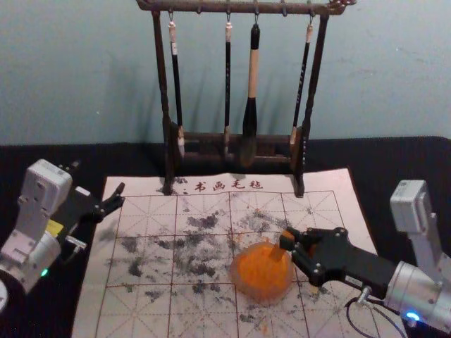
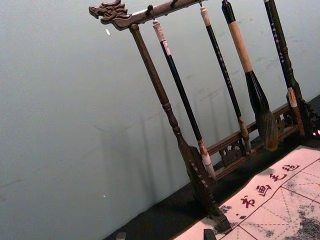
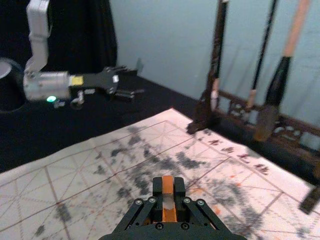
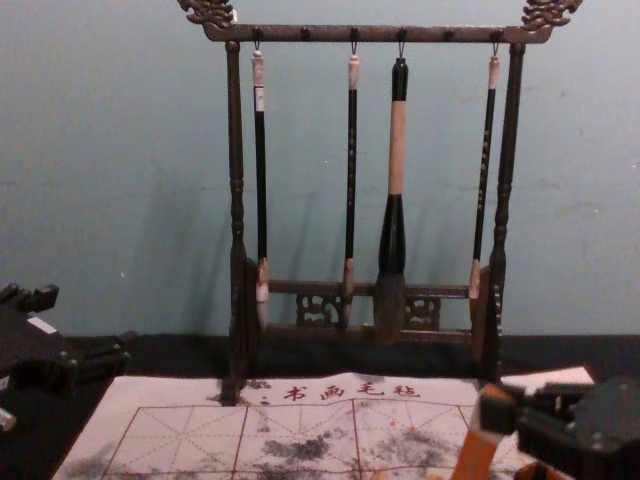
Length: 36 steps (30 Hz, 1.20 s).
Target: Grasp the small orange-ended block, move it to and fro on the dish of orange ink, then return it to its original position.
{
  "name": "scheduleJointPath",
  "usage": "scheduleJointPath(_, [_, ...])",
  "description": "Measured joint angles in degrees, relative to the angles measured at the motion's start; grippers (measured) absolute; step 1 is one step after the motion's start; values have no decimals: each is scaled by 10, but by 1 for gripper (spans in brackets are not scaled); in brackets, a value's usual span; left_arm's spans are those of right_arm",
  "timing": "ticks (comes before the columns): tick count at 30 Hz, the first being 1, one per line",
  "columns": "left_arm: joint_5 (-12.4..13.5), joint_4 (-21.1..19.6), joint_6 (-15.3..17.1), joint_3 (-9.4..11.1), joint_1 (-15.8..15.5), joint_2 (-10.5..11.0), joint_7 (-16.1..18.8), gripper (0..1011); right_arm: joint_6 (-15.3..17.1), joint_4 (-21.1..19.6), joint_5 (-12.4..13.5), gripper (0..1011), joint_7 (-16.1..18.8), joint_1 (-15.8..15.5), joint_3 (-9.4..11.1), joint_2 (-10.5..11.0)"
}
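Observation:
In the head view my right gripper (image 1: pixel 287 243) is over the right edge of the orange ink dish (image 1: pixel 263 272), which lies on the marked felt mat. In the right wrist view the right gripper (image 3: pixel 169 201) is shut on the orange-ended block (image 3: pixel 168 199), held between its two fingers. The chest view shows the block (image 4: pixel 477 446) tilted, hanging down from the right gripper (image 4: pixel 497 408). My left gripper (image 1: pixel 113 200) is parked at the mat's far left corner, its fingers apart; its fingertips barely enter the left wrist view.
A dark wooden rack (image 1: pixel 236 139) with several hanging brushes stands at the mat's back edge. The white mat (image 1: pixel 148 310) has grid lines and black ink smudges. Another small orange-topped piece (image 4: pixel 540 471) shows beneath the right gripper in the chest view.

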Motion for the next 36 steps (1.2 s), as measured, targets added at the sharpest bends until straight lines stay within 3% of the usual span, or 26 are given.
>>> scheduleJointPath(14, [0, 0, 0, 0, 0, 0, 0, 1001, 23, 23, -23, 93, 16, 43, -55, 5])
scheduleJointPath(23, [0, 0, 0, 0, 0, 0, 0, 1001, 32, 46, -35, 93, 12, 64, -74, -6])
scheduleJointPath(36, [0, 0, 0, 0, 0, 0, 0, 1001, 35, 76, -44, 94, 9, 84, -85, -20])
